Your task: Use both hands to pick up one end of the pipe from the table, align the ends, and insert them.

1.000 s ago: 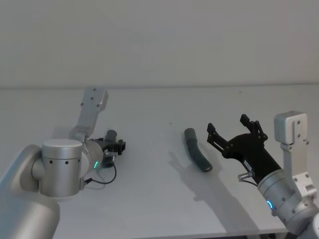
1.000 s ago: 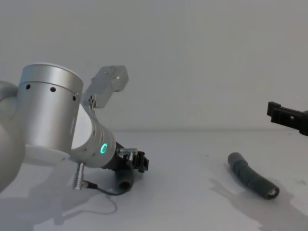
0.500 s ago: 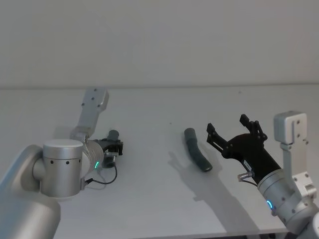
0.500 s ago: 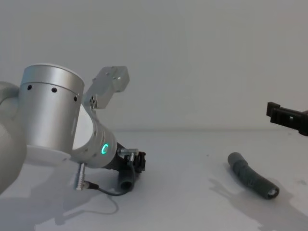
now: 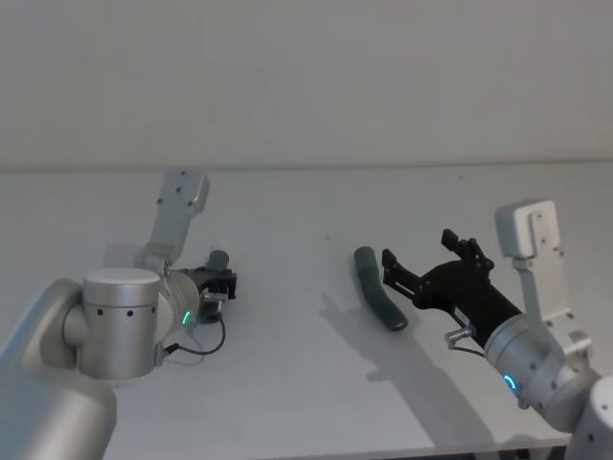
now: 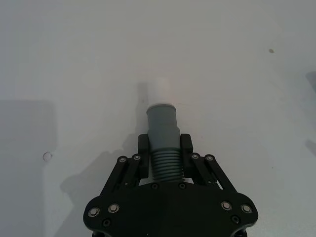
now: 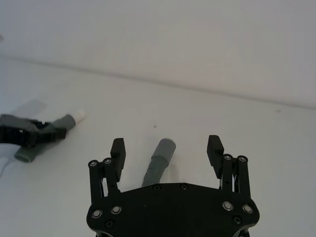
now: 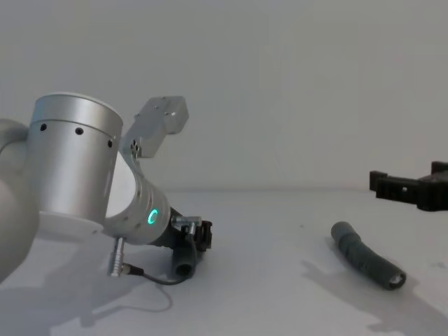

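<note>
left wrist and head views: l. gripper (image 6: 164,148) clamped on ribbed part of one tube piece (image 6: 162,126), low over table (image 5: 287,383), left side; smooth end (image 6: 162,111) sticks out ahead. r. gripper (image 7: 166,148) wide open, holding nothing, just beside second tube piece (image 5: 376,287), lying flat on table mid-right.

Right gripper (image 5: 418,247) moves left, fingers spread wide, now nearer the lying pipe piece (image 5: 375,295).

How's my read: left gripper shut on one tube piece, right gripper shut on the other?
The left gripper is shut on its tube piece, but the right gripper is open, not gripping the other piece; the right wrist view shows it.
</note>
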